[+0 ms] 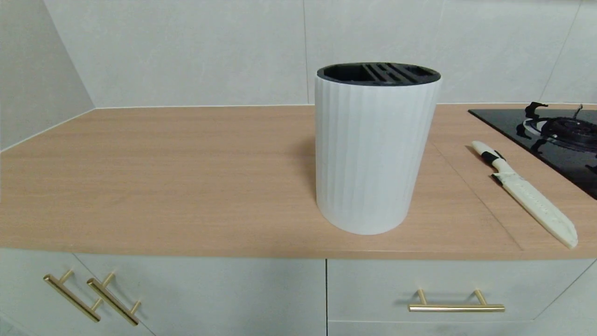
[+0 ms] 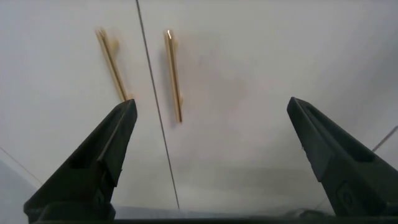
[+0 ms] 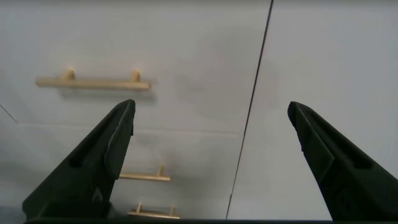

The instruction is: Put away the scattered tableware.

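A cream-white knife [image 1: 524, 193] with black bands on its handle lies flat on the wooden counter [image 1: 163, 177] at the right, blade tip toward the front edge. A tall white ribbed knife holder [image 1: 373, 149] with a black slotted top stands upright near the counter's middle, left of the knife. My left gripper [image 2: 211, 109] is open, facing white cabinet doors with gold handles [image 2: 174, 74]. My right gripper [image 3: 211, 112] is open too, with nothing between its fingers, facing drawer fronts with a gold bar handle [image 3: 93, 83].
A black glass hob [image 1: 550, 135] with a burner grate sits at the counter's far right, close behind the knife. Tiled walls close the back and left. White cabinet fronts with gold handles [image 1: 456, 306] run below the counter edge.
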